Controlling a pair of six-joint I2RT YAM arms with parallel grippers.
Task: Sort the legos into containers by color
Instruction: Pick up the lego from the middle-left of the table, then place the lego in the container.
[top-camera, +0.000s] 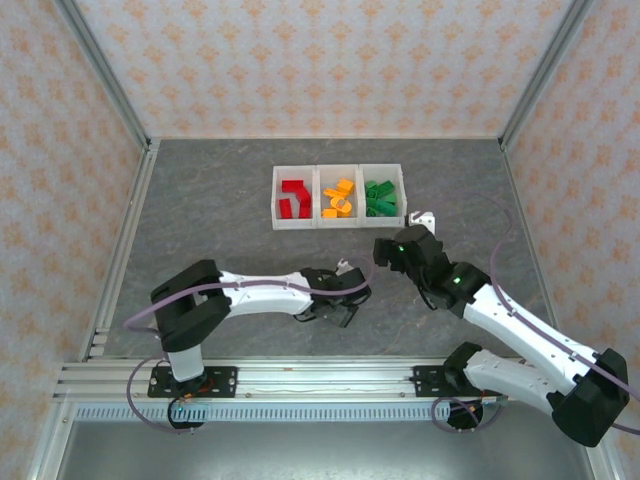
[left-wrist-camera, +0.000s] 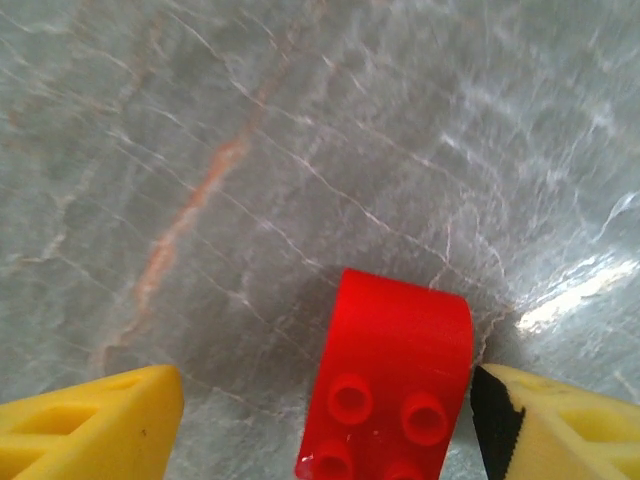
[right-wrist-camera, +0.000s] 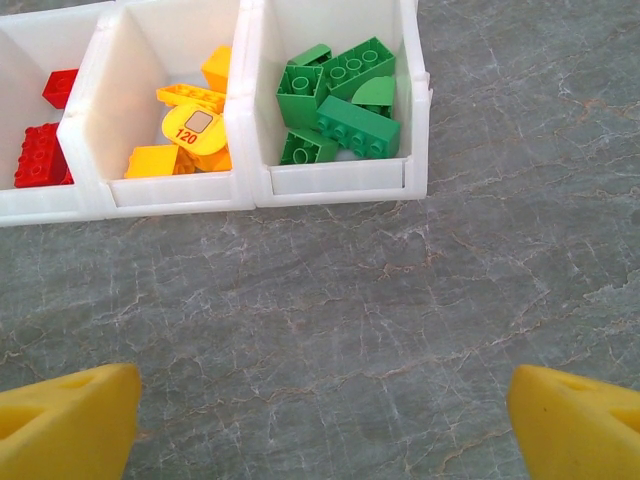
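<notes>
Left fingers are standing spread, gripping nothing, with a red lego lying on the grey surface between them, hard by the right-hand one. Right fingers are hanging wide open before the containers, nearest the green-filled bin.

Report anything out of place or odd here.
One red brick is outside the bins, over the table between the open fingers of the left gripper. The bins' contents look sorted by colour. Nothing looks spilled or damaged.
</notes>
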